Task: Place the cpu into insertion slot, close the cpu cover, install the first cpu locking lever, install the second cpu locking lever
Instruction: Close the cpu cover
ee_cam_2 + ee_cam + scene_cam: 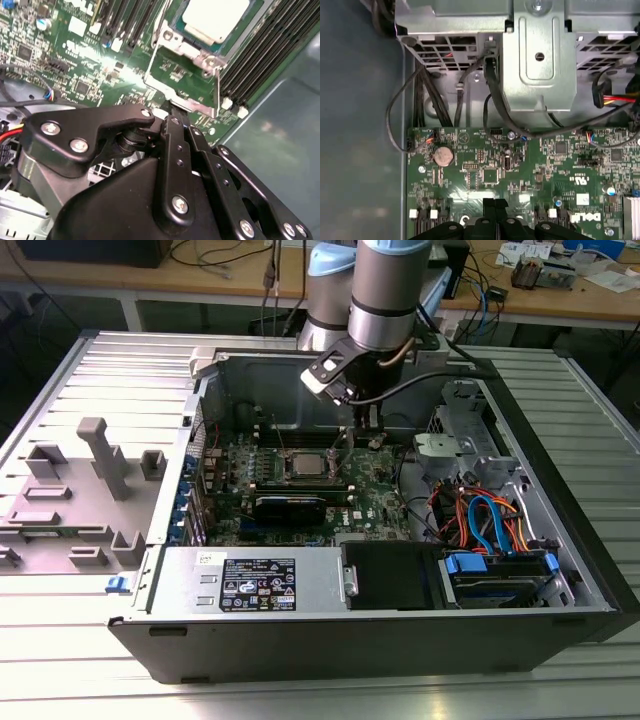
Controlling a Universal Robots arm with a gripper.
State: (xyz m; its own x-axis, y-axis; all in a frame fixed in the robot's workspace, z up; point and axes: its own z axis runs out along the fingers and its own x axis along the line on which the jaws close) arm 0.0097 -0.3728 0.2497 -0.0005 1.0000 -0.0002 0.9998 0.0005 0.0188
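The cpu [215, 17] already lies flat in the slot [235, 42], metal top up. The cover [153, 65] is not yet closed: it stands tilted up on its hinge, and the board [490, 175] shows through its opening. In the second wrist view the gripper [174, 116] has its fingers drawn together, with the tip against the cover's free edge. This probably gives one narrow contact point for swinging the frame. Whether the edge is pinched between the fingers cannot be told.

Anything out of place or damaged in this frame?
Nothing damaged or spilled. The thin square silvery cover frame is swung open, leaving the flat silver-grey square chip uncovered; the black end effector sits at the frame's free edge.
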